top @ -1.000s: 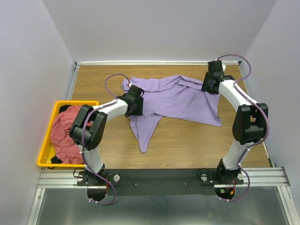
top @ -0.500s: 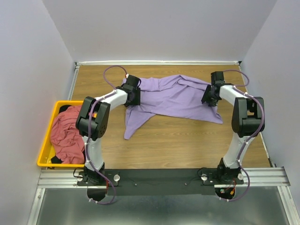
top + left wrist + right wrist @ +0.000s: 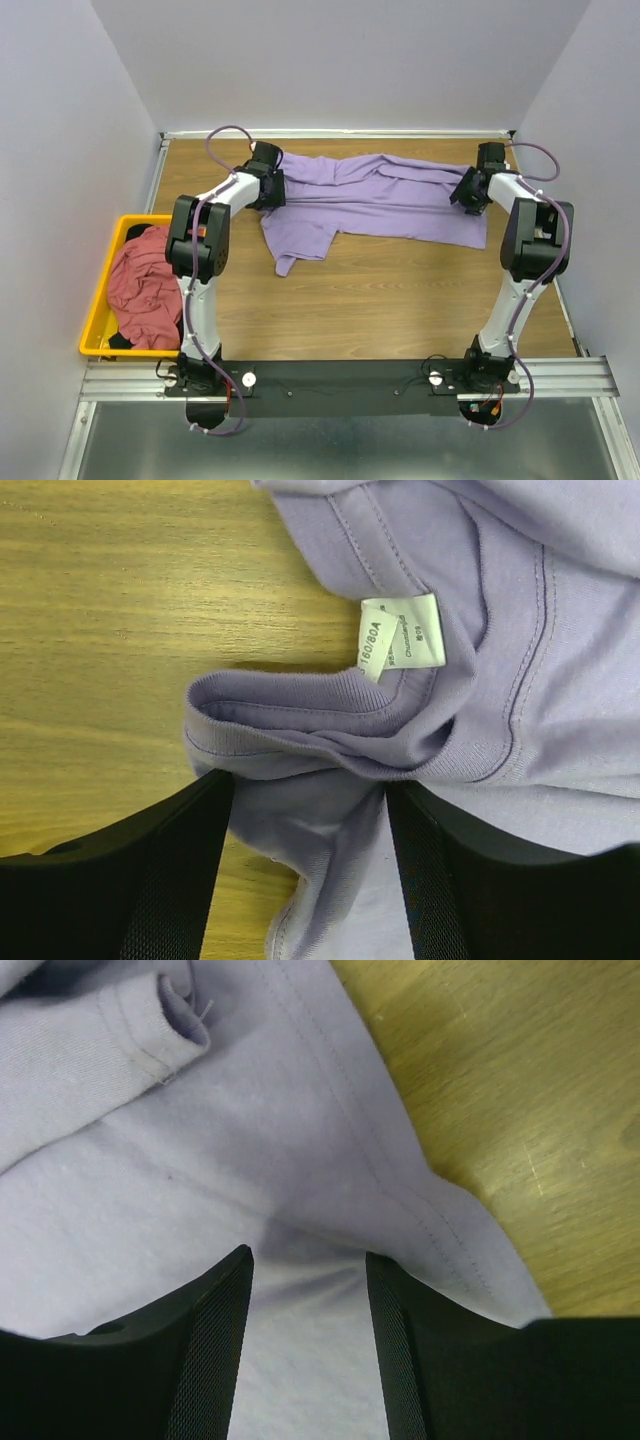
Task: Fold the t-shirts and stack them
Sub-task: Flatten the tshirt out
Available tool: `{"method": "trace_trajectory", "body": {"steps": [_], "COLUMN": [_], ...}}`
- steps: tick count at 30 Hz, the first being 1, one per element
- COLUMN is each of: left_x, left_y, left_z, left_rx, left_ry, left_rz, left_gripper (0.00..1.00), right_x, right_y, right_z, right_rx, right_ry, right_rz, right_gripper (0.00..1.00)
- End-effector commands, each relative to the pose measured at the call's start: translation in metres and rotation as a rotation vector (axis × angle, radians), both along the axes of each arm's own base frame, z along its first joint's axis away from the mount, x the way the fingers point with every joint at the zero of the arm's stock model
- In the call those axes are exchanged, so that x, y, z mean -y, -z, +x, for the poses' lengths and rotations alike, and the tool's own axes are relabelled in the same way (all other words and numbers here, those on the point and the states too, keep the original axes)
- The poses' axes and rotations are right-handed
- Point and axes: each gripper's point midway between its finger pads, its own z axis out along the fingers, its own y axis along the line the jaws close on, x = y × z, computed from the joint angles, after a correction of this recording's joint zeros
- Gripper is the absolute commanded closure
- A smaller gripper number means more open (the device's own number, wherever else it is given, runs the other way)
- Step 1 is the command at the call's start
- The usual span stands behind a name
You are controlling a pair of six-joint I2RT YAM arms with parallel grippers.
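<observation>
Where the wooden table nears the back wall, the plain lavender-purple cloth t-shirt lies stretched sideways, with one flap trailing toward the near side. Its ribbed collar, with a small white size label, is bunched just ahead of the left gripper, whose jaws stand wide with cloth between them. The right gripper is just inside the opposite hem edge with its jaws moderately apart. Both sets of fingertips are in view. Far left, a yellow plastic bin holds a crumpled dusty red-pink t-shirt. A dark garment beneath it is mostly hidden.
</observation>
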Motion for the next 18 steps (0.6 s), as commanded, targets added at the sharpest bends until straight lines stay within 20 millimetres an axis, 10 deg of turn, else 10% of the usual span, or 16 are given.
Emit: {"method": "trace_trajectory", "body": {"steps": [1,8,18], "left_x": [-0.006,0.000,0.039], "left_y": [-0.009,-0.069,-0.040], "left_z": [-0.013,-0.045,-0.122], "left_rx": [-0.008,0.114,0.011], "left_ry": [-0.009,-0.025,0.052], "left_rz": [-0.017,-0.119,-0.231], "left_gripper": [0.29,0.28,0.50], "right_x": [0.001,-0.045,-0.284], "right_y": [-0.029,-0.062,-0.078], "right_z": [-0.015,-0.053,-0.108], "right_rx": [0.021,0.072,0.127], "right_ry": [-0.018,-0.146,-0.728], "right_rz": [-0.021,0.084,0.396], "right_gripper": [0.43,0.40,0.56]}}
